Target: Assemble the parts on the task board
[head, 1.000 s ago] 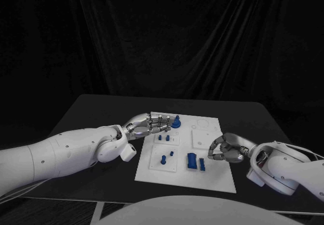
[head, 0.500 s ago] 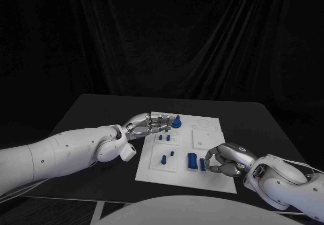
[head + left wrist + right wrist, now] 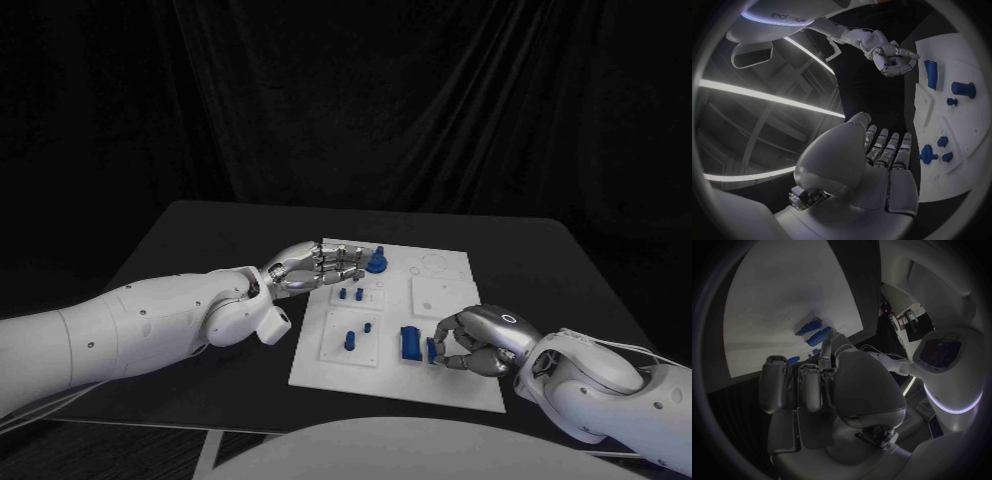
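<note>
The white task board (image 3: 454, 385) lies in the middle of the black table. My left hand (image 3: 310, 265) rests at the board's far left corner with its fingers stretched toward a round blue knob (image 3: 376, 262) and nothing in them; the left wrist view shows that knob (image 3: 927, 154) just past the fingers (image 3: 891, 150). My right hand (image 3: 469, 342) sits curled at the board's near right. Its fingertips are against a thin blue bar (image 3: 431, 350) that stands beside a wider blue block (image 3: 411, 345). Whether they grip the bar is unclear.
Small blue pegs (image 3: 351, 294) stand in the board's middle left, and another blue piece (image 3: 348, 342) sits nearer me. The right half of the board (image 3: 440, 295) carries a pale square plate. Bare black table (image 3: 202, 240) surrounds the board.
My right hand has come toward me and to the left, from the board's right edge to the thin blue bar. The left hand has stayed still.
</note>
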`<move>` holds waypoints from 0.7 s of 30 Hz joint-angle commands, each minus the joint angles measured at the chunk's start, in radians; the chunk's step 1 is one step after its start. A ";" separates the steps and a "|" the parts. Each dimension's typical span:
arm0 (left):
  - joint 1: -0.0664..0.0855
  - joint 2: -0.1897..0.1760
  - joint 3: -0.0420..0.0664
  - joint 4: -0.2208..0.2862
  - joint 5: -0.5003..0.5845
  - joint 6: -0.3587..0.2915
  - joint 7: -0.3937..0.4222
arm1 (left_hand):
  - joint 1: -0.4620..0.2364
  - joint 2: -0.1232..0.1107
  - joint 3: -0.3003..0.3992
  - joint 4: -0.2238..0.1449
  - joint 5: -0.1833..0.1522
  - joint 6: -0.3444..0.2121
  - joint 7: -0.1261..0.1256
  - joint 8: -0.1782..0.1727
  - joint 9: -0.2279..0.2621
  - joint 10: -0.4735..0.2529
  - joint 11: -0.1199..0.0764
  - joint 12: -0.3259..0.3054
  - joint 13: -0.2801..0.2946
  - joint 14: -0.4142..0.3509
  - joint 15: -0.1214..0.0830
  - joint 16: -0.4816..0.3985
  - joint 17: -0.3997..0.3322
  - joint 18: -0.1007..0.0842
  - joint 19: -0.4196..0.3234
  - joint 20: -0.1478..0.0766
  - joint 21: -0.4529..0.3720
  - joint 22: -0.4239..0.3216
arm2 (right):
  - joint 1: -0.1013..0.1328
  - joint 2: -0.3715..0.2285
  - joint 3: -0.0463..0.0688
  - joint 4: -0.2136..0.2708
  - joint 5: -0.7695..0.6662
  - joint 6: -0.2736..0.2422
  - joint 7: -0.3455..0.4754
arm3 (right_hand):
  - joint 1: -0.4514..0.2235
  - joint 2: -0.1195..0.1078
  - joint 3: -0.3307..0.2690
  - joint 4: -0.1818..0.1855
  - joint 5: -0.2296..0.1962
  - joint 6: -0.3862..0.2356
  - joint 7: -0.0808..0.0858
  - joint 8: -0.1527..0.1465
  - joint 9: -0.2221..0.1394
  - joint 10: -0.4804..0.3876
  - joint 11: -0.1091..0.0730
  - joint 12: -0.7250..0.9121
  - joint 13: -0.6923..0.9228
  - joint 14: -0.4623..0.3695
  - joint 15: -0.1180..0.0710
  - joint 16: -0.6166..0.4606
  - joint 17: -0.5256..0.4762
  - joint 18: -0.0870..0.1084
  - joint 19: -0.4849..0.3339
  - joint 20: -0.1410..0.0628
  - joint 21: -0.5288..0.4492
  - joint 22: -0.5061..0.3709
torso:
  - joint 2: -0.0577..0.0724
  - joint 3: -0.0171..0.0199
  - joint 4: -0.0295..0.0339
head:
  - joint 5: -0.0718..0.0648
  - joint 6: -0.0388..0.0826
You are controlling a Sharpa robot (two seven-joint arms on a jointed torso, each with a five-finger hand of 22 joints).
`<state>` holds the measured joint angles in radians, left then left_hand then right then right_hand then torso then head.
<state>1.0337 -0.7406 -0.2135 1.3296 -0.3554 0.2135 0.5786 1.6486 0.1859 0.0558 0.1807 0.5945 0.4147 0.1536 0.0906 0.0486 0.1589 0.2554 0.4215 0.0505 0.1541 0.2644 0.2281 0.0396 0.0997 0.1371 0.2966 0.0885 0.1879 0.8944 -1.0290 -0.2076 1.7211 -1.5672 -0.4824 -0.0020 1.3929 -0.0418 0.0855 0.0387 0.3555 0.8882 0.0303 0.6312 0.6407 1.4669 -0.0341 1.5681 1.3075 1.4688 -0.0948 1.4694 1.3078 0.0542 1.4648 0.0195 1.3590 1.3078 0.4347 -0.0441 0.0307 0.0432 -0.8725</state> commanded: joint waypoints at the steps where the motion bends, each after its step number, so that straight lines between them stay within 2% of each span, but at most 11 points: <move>1: -0.002 0.001 0.001 0.003 0.005 0.003 0.021 | -0.002 -0.010 0.005 0.000 0.004 0.006 0.084 0.006 0.001 0.007 -0.001 0.006 0.002 0.002 -0.001 0.008 0.002 -0.003 0.005 -0.003 0.002 -0.002 | -0.003 0.004 0.000 -0.004 -0.024 0.026 -0.047 | 0.008 0.002 -0.003 0.005 0.005 -0.004 0.000 0.005 0.002 0.104 -0.008 0.003 0.263 0.058 -0.006 0.005 0.016 -0.010 0.042 -0.008 0.004 0.206 | 0.000 0.0000 0.0001 | 0.001 0.000; 15: -0.004 0.006 0.001 0.003 0.005 0.007 0.018 | -0.002 -0.010 0.007 -0.001 0.005 0.007 0.085 0.006 0.001 0.007 -0.001 0.006 0.002 0.002 -0.001 0.007 0.002 -0.003 0.003 -0.003 0.000 -0.005 | -0.003 0.027 0.000 -0.028 -0.025 0.029 -0.094 | 0.031 0.011 0.010 0.003 0.014 -0.012 0.000 0.025 0.016 0.104 -0.008 0.003 0.263 0.057 -0.006 0.005 0.015 -0.009 0.038 -0.009 -0.001 0.204 | 0.000 -0.0001 0.0001 | -0.001 0.000; 21: -0.006 0.006 0.001 0.003 0.005 0.008 0.018 | -0.002 -0.010 0.007 -0.001 0.005 0.008 0.085 0.006 0.002 0.007 0.000 0.005 0.001 0.002 -0.001 0.008 0.002 -0.004 0.003 -0.003 0.000 -0.005 | -0.004 0.034 0.000 -0.037 -0.025 0.032 -0.112 | 0.037 0.013 0.017 0.010 -0.017 -0.017 0.000 0.040 0.025 0.104 -0.007 0.003 0.263 0.056 -0.006 0.003 0.010 -0.008 0.035 -0.008 -0.005 0.202 | 0.000 -0.0003 0.0001 | -0.001 0.000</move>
<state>1.0298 -0.7366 -0.2135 1.3299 -0.3554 0.2140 0.5787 1.6486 0.1859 0.0558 0.1807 0.5944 0.4146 0.1537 0.0906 0.0485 0.1589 0.2554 0.4213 0.0504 0.1541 0.2644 0.2322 0.0405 0.0997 0.1370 0.2965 0.0884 0.1841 0.8929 -0.9952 -0.2075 1.6882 -1.5820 -0.4593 -0.0709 1.4190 -0.0285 0.0996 0.0471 0.3422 0.8807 0.0303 0.6669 0.6654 1.4669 -0.0340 1.5682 1.3076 1.4687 -0.0948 1.4693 1.3077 0.0544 1.4648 0.0195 1.3590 1.3075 0.4347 -0.0443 0.0308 0.0423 -0.8725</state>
